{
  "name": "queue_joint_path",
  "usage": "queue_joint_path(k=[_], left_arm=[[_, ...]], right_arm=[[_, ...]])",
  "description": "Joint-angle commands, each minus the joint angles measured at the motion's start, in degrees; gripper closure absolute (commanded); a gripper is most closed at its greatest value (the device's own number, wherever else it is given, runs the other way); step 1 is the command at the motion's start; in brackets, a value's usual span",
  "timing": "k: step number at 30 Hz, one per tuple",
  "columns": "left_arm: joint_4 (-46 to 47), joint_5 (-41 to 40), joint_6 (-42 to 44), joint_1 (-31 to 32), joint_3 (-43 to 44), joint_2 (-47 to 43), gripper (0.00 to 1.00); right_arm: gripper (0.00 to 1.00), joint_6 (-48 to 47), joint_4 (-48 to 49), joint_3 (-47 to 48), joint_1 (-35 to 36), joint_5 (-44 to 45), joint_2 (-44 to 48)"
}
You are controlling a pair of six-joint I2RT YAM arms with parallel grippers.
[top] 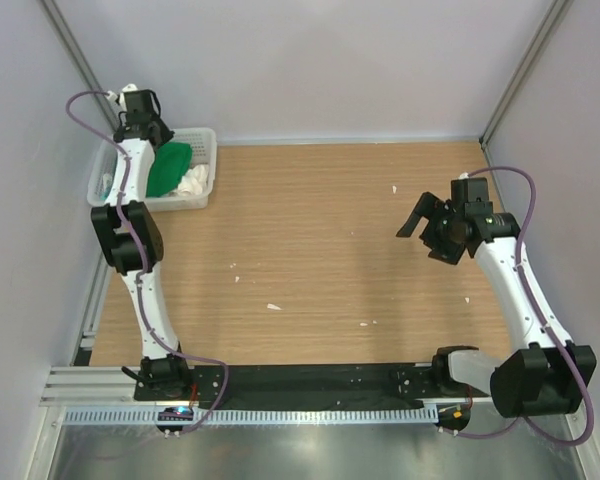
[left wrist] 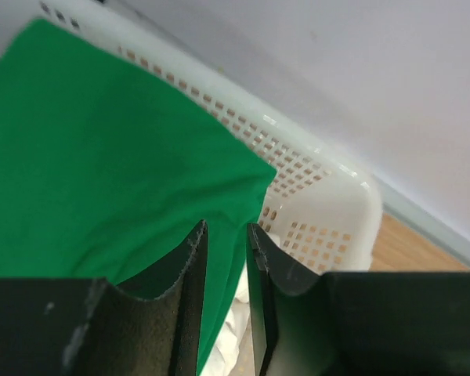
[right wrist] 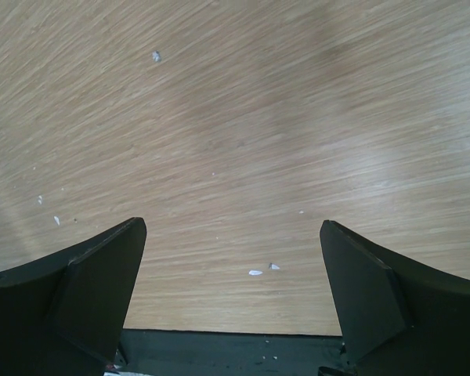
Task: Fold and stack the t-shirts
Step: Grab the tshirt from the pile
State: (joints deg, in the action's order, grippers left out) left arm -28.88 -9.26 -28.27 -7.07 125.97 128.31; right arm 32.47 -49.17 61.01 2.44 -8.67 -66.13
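Note:
A deep green t-shirt (top: 170,168) lies bunched in the white lattice basket (top: 204,140) at the table's far left corner. In the left wrist view the green t-shirt (left wrist: 102,157) fills the left half, its edge running down between my fingers. My left gripper (left wrist: 225,229) has its jaws drawn narrow with green cloth in the gap; I cannot tell whether they pinch it. From above, the left gripper (top: 140,108) hangs over the basket's middle, near its back edge. My right gripper (top: 425,225) hovers wide open over bare table on the right, nothing between its fingers (right wrist: 102,266).
White cloth (top: 193,180) lies in the basket beside the green shirt and shows under my left fingers as white cloth (left wrist: 229,345). The basket wall (left wrist: 321,196) stands against the back wall. Small white specks (right wrist: 255,272) dot the wooden table (top: 310,230). Side walls close in on both sides.

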Motion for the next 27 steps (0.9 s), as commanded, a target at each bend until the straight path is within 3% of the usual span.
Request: queue_joint_path(k=[1, 7, 18, 23, 27], left_arm=[[-2.51, 3.54, -0.38, 0.92, 2.44, 1.94, 0.71], [-2.23, 2.93, 2.17, 2.32, 3.75, 6.51, 0.63], [-4.16, -2.61, 4.36, 3.73, 2.87, 8.53, 0.70], [-7.06, -7.25, 5.68, 3.73, 3.67, 9.24, 0.62], [-7.76, -8.41, 7.26, 3.64, 3.84, 9.94, 0.61]], right_arm=[[0.00, -2.41, -1.28, 4.11, -0.77, 3.04, -1.81], [0.00, -3.02, -1.54, 5.78, -1.73, 3.04, -5.41], [0.00, -3.47, -1.55, 7.37, -4.98, 1.19, -9.02], [0.00, -3.38, -1.72, 7.63, -5.34, 0.93, -9.55], [0.00, -2.85, -1.55, 7.37, -5.51, 0.49, -9.90]])
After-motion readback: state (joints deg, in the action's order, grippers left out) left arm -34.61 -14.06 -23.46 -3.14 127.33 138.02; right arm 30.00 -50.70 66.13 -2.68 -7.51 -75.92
